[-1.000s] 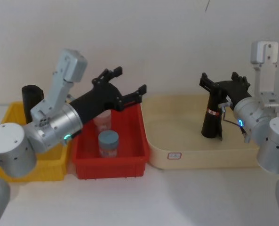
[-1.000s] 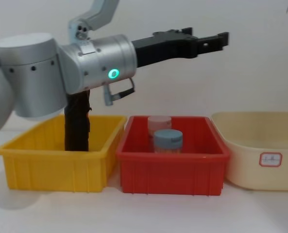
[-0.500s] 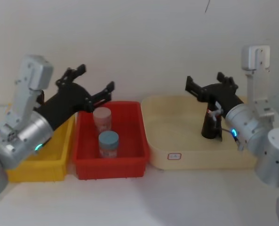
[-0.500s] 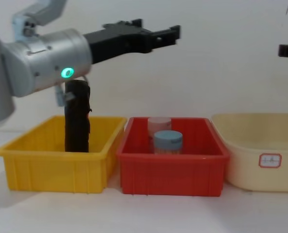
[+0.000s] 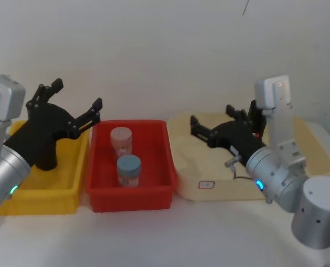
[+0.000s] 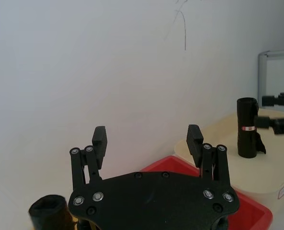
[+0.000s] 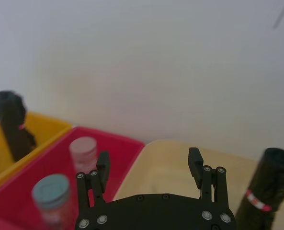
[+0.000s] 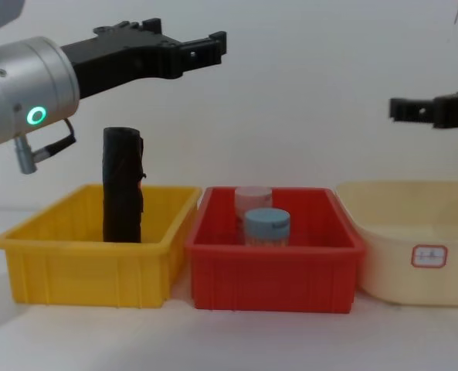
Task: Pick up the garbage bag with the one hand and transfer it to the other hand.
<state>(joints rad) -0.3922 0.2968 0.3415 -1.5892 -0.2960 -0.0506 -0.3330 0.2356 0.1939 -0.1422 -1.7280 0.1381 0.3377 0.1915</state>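
Observation:
The garbage bag (image 6: 247, 128), a black roll with a red-and-white band, stands upright in the beige tub (image 5: 182, 179); the right wrist view has the garbage bag (image 7: 265, 199) off to one side of the fingers. My right gripper (image 5: 212, 118) hovers open and empty over the tub, left of the bag and apart from it. It also reaches into the chest view as the right gripper (image 8: 422, 108). My left gripper (image 5: 77, 93), on the green-ring arm, hangs open and empty above the yellow bin (image 5: 37, 197). In the chest view the left gripper (image 8: 190, 39) is high at the upper left.
A second black roll (image 8: 123, 185) stands in the yellow bin beneath the left gripper. Between the yellow bin and the tub, the red bin (image 5: 128, 196) holds a pink-lidded jar (image 5: 121, 139) and a blue-lidded jar (image 5: 128, 167). A white wall is close behind.
The left gripper swung left from above the red bin to above the yellow bin. The right gripper drew left, away from the bag's top. The bag stayed standing.

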